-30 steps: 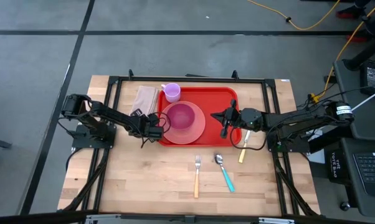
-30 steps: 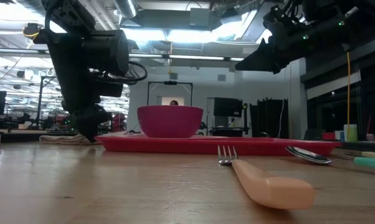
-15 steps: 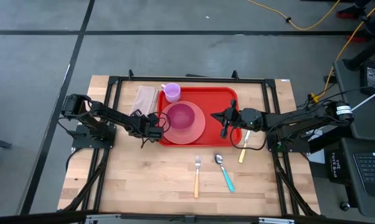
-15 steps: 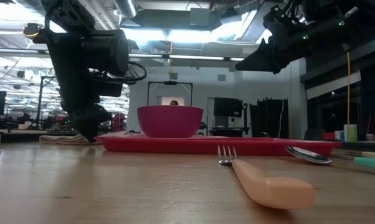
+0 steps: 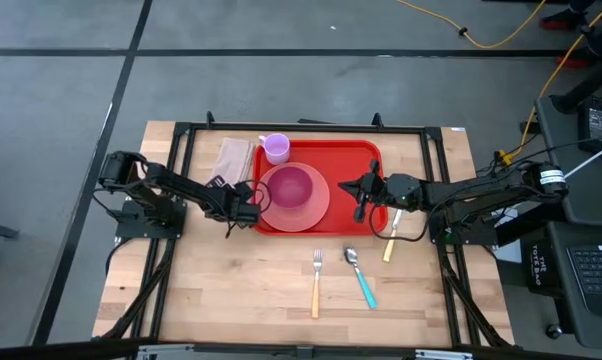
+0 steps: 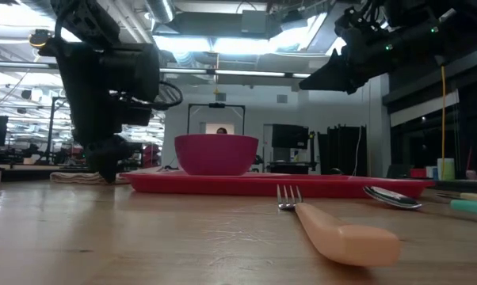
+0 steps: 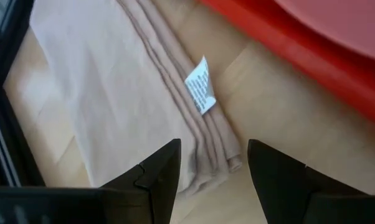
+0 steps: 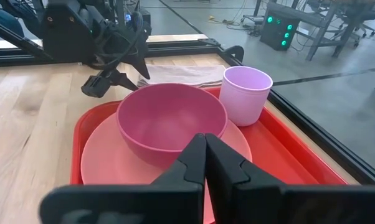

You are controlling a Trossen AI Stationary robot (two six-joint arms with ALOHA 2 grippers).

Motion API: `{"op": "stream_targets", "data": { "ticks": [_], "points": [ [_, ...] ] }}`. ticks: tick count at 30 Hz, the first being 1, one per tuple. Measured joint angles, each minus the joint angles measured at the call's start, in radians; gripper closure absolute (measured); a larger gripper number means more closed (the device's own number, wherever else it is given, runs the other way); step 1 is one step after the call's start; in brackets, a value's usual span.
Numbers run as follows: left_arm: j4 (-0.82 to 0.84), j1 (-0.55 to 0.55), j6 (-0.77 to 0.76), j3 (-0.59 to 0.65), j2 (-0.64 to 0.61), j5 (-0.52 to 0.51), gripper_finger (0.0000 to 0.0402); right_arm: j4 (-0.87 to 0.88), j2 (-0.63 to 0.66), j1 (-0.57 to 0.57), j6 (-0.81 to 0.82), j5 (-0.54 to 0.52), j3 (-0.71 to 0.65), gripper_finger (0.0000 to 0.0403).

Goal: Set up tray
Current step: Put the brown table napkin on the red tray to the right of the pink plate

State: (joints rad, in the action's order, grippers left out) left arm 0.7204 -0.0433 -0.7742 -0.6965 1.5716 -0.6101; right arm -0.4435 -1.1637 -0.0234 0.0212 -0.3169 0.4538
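Near tabletop edge: peach-handled metal fork (image 5: 316,280) and teal-handled spoon (image 5: 360,275). Mid-tabletop toward far edge: large flat red plastic tray (image 5: 356,165). Left gripper (image 5: 253,209), fingers spread and empty, at tray's left rim beside folded beige cloth napkin (image 7: 106,99). Right gripper (image 5: 362,195), fingers closed, empty, above tray's right side.

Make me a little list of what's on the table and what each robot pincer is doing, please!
tray: red tray at the table's far middle
on tray: pink plate with pink bowl on it; lilac cup at the tray's far left corner
napkin: folded beige napkin, left of the tray
cutlery: fork, spoon and an orange-handled utensil lie on the bare wood
left pincer: open, low over the napkin's near end
right pincer: shut, empty, above the tray's right side
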Motion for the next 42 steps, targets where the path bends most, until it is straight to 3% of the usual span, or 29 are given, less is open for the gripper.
{"op": "stream_targets", "data": {
  "ticks": [25, 42],
  "points": [
    [-0.036, 0.000, -0.014, 0.036, 0.023, -0.023, 0.0228, -0.002, 0.000, 0.000, 0.003, 0.006, 0.000, 0.0394],
    [-0.020, 0.040, -0.024, 0.034, 0.084, -0.034, 0.0384, -0.002, 0.000, 0.000, 0.004, 0.057, 0.000, 0.0394]
  ]
}}
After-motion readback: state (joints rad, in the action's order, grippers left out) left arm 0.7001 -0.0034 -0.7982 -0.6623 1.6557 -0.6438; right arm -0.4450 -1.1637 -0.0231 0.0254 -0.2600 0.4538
